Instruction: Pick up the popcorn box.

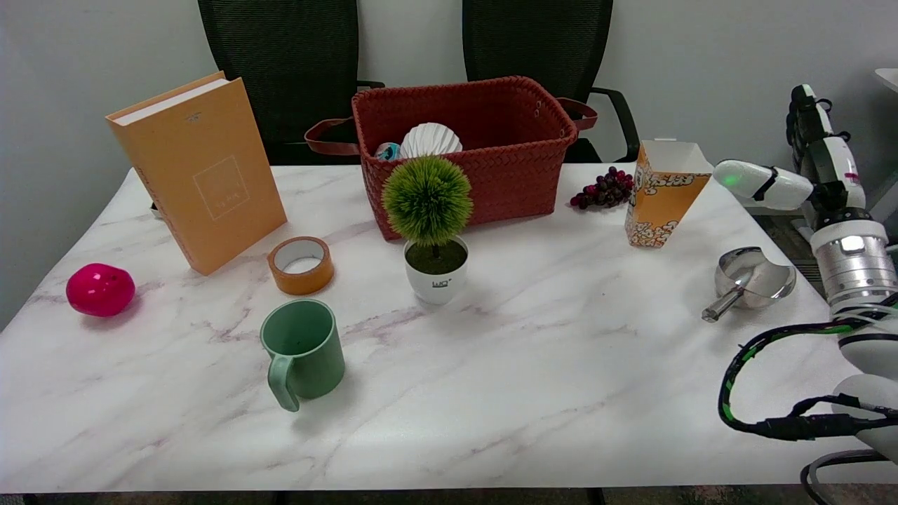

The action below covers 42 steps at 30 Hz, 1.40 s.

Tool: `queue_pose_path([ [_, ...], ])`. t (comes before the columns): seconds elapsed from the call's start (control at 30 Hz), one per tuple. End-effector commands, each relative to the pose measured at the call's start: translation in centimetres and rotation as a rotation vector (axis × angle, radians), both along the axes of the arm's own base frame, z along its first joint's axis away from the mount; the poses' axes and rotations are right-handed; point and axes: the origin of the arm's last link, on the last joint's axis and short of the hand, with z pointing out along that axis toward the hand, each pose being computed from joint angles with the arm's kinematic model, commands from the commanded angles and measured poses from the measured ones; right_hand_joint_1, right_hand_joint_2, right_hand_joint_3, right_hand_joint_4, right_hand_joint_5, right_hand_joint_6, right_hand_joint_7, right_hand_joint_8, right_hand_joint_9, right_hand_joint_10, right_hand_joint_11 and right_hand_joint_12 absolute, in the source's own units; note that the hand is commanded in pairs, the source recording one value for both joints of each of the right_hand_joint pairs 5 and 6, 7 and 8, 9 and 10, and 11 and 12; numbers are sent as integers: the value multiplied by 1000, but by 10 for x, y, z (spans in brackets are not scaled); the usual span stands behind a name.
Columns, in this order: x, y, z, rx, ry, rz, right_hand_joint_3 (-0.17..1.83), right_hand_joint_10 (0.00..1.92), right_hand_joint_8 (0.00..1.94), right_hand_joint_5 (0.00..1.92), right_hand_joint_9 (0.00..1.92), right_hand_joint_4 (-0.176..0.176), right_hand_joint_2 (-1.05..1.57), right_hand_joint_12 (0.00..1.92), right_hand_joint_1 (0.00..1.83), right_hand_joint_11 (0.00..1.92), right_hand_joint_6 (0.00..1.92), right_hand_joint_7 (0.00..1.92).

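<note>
The right hand (793, 172) hovers off the table's right edge, holding nothing, one white finger (754, 182) stretched toward the popcorn box (663, 193). The box stands upright near the far right corner, just right of the grapes (605, 189). It looks light and top-wide; I reckon a sideways nudge could tip it, or squeezing could crumple it.
</note>
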Motion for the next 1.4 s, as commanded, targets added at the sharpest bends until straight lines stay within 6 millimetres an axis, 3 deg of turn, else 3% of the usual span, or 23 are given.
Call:
queue_pose_path([
  [0.03,-24,-4,-43,-129,92,4,65,0,0,0,0,0,112,0,775,0,0,0],
  [0.33,-36,-10,-65,-271,183,-12,48,0,0,0,0,0,179,0,780,0,0,0],
  [0.63,-45,-1,-91,-378,234,-32,67,0,0,0,0,0,208,0,786,0,0,0],
  [0.97,-58,-10,-121,-345,196,-24,80,0,0,0,0,0,214,0,787,0,0,0],
  [1.4,-95,-28,-164,-361,138,-71,92,0,0,0,0,0,237,0,768,0,0,0],
])
